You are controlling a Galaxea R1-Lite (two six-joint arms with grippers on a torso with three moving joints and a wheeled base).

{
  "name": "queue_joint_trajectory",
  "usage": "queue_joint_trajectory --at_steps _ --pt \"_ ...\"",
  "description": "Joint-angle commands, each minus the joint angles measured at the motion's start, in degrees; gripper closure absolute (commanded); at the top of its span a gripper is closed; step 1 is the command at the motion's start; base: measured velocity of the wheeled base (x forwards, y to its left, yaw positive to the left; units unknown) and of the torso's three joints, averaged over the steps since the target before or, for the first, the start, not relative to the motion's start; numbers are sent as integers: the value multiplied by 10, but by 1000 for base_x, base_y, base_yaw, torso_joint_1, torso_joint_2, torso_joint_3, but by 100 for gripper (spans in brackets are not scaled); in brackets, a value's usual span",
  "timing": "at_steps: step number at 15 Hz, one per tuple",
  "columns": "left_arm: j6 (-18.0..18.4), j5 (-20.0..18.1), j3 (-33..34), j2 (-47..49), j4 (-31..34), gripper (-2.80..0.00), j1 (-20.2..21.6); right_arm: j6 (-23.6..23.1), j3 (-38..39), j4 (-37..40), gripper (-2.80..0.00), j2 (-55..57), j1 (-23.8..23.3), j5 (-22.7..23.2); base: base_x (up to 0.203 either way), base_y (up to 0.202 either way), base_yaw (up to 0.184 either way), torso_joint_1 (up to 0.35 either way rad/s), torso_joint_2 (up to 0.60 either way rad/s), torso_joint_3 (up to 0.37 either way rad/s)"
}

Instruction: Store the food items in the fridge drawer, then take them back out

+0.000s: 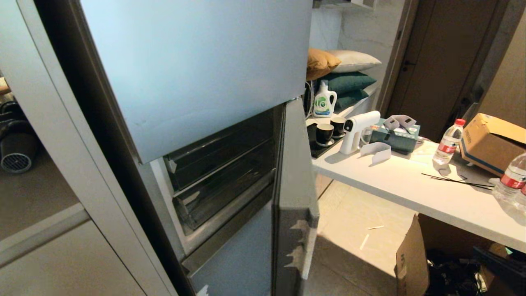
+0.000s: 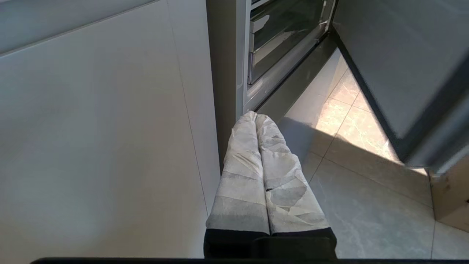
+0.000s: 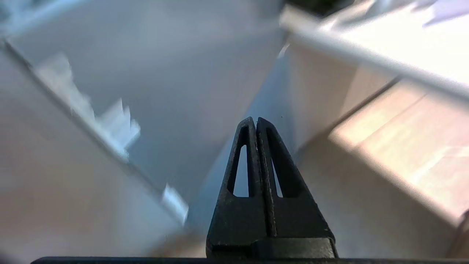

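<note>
The fridge's lower door stands swung open, its blue-grey front edged with white tape scraps. Inside the fridge, the clear bin looks dark, and no food items show in any view. Neither gripper appears in the head view. My left gripper, fingers wrapped in white tape, is shut and empty, low by the fridge's side with the bin ahead of it. My right gripper has black fingers pressed together, holding nothing. It points at a blurred blue-grey panel with tape scraps.
The tall top door stands above the lower one. To the right, a white table carries a spray gun, water bottles and a cardboard box. Another open carton sits on the tiled floor below. Pale cabinets stand left.
</note>
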Motion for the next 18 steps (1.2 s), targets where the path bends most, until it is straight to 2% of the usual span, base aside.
queue_joint_trajectory --at_steps 1,4,8,11,13,18 --pt "0 0 0 0 1 0 0 11 -50 15 0 92 33 -7 0 0 0 0 0 0" --pt "0 0 0 0 0 0 0 27 -135 20 0 232 46 -28 0 0 0 0 0 0" --pt "0 0 0 0 0 0 0 32 -225 -7 0 374 41 -30 0 0 0 0 0 0" --pt "0 0 0 0 0 0 0 29 -264 -66 0 455 40 8 0 0 0 0 0 0" --pt "0 0 0 0 0 0 0 23 -287 -82 0 488 40 16 0 0 0 0 0 0" --pt "0 0 0 0 0 0 0 -7 -303 -108 0 502 46 80 0 0 0 0 0 0"
